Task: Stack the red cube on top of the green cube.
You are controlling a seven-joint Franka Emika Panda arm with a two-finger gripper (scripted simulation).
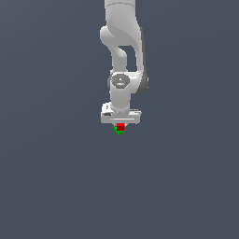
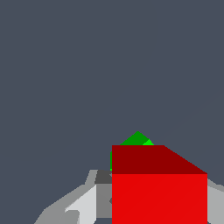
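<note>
The red cube (image 1: 120, 126) sits just under the white gripper (image 1: 120, 123) in the exterior view. It fills the wrist view as a large red cube (image 2: 159, 188) between the grey fingers (image 2: 85, 203), which press on its sides; the gripper (image 2: 159, 199) is shut on it. The green cube (image 1: 118, 131) lies directly beneath the red one, and only a thin green edge shows below it. In the wrist view a small corner of the green cube (image 2: 138, 139) peeks out past the red cube. Whether the two cubes touch I cannot tell.
A plain dark grey floor (image 1: 56, 177) surrounds the cubes. The white arm (image 1: 122, 51) rises above the gripper toward the top of the exterior view.
</note>
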